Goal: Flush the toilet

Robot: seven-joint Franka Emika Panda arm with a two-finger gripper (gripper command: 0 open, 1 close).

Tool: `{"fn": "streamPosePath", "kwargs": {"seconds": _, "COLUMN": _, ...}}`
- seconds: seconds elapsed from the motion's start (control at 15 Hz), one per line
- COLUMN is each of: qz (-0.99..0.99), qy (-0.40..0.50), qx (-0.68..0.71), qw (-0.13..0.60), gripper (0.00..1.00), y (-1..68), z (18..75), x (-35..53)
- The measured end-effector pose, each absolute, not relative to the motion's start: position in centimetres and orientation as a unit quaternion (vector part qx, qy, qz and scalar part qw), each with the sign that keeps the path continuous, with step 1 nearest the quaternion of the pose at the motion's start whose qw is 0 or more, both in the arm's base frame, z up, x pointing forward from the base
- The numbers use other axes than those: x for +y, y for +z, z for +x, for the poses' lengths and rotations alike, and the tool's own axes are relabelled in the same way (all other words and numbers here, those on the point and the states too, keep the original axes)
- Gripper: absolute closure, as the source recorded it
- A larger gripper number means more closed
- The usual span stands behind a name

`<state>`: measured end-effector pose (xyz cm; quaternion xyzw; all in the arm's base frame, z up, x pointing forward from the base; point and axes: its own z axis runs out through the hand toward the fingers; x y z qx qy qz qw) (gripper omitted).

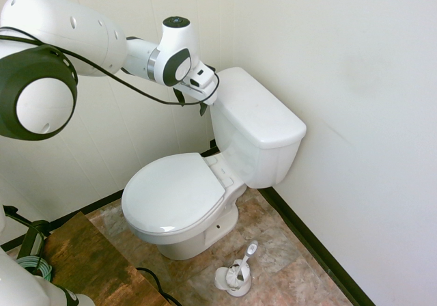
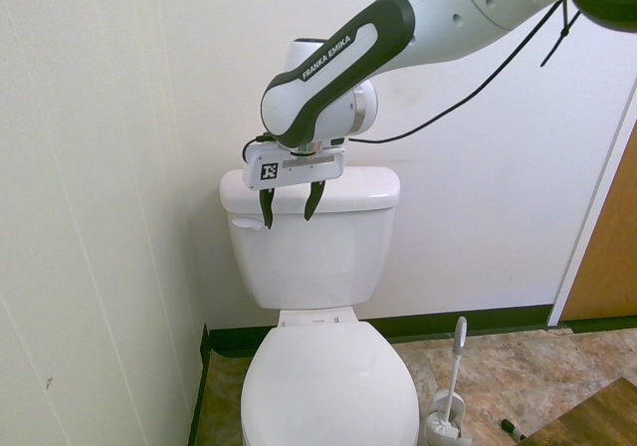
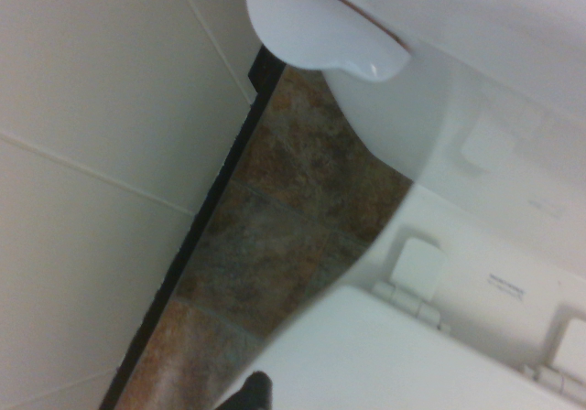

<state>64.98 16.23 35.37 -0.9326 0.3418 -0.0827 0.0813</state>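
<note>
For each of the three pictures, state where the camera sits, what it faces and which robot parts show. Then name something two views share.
First exterior view: high, beside the glossy white porcelain toilet, looking down; white arm enters from picture left.
Second exterior view: facing the tank front; open gripper near the small white flush lever.
Wrist view: looking down past the lever to brown floor tiles.
Shared: both exterior views show the white toilet brush.

A bathroom: toilet (image 1: pixel 205 183), toilet brush (image 1: pixel 239 272), stone-pattern floor (image 1: pixel 287 251).
</note>
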Motion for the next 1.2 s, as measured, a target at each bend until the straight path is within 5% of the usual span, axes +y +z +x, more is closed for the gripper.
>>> {"fn": "streamPosePath", "kwargs": {"seconds": 1.2, "qz": -0.925, "qy": -0.146, "qx": 0.329, "qw": 0.121, "gripper": 1.00, "y": 31.3, "z": 75.1, "x": 21.6}}
